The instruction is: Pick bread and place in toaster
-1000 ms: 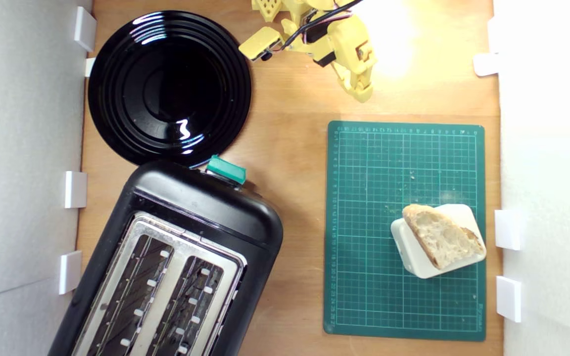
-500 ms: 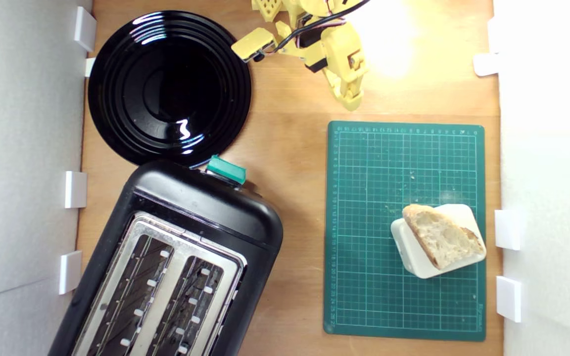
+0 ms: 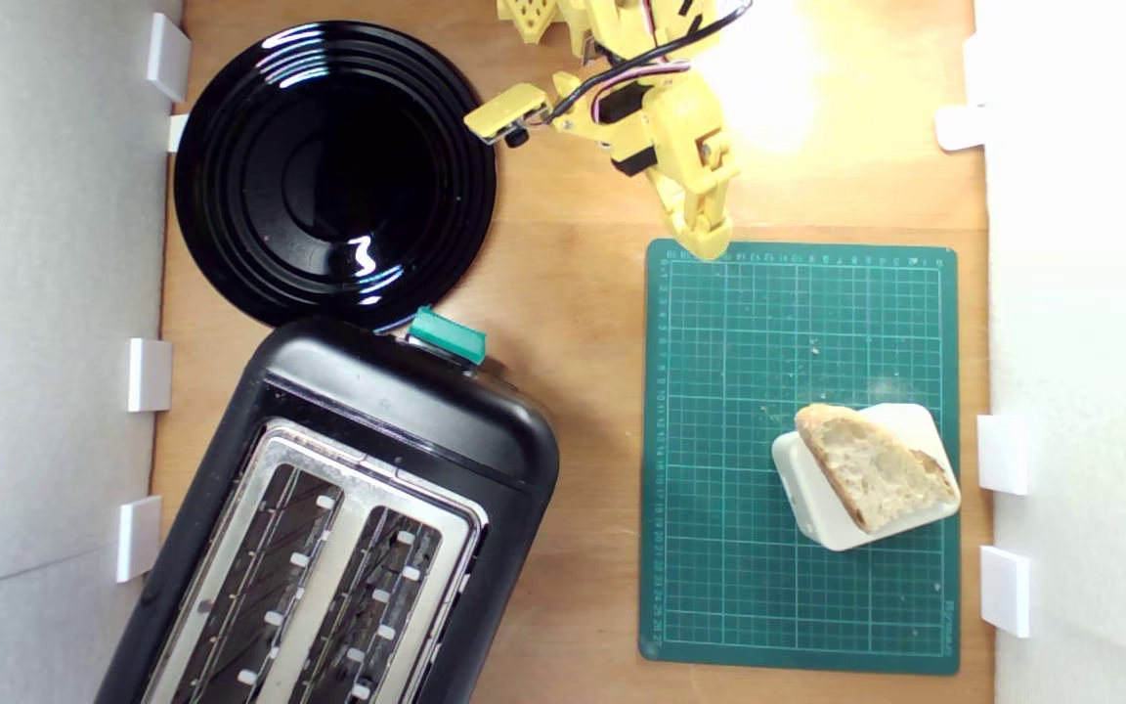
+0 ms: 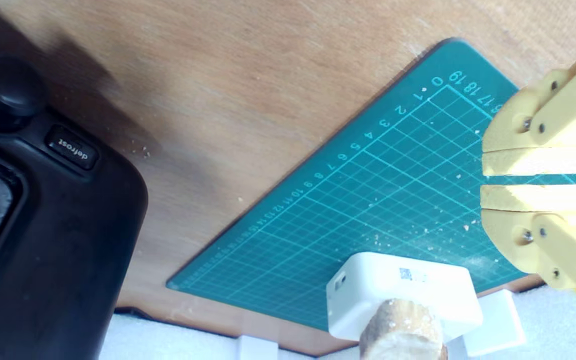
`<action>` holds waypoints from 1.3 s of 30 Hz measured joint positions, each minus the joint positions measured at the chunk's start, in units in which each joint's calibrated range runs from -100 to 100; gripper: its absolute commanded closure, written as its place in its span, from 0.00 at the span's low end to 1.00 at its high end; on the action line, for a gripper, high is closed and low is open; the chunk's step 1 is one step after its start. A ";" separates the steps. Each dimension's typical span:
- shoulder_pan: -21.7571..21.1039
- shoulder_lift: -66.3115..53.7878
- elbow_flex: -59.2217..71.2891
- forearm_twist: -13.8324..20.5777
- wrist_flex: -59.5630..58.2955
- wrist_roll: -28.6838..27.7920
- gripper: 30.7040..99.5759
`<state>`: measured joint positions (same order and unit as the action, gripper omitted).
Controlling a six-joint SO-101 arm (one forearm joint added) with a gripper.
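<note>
Brightness: both views well lit, colours clear.
Glare: blown-out white patch on the wooden table point(image 3: 768, 88) at the far edge of the exterior view, beside the arm.
Reflections: curved white highlights on the black plate point(image 3: 333, 171).
Shadows: soft and short; a dark diffuse one beside the toaster point(image 4: 43, 240) in the wrist view.
Focus: exterior view sharp; in the wrist view the bread point(image 4: 400, 330) and gripper point(image 4: 535, 180) are reasonably sharp.
</note>
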<state>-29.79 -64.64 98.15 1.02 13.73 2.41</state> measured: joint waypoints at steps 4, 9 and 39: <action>0.00 10.08 0.00 0.00 -10.59 0.00 0.73; 0.00 20.83 0.00 0.00 -23.39 0.00 0.72; 0.00 57.71 -1.20 -0.36 -73.56 0.00 0.59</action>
<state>-29.79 -6.93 96.95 0.67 -59.83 2.41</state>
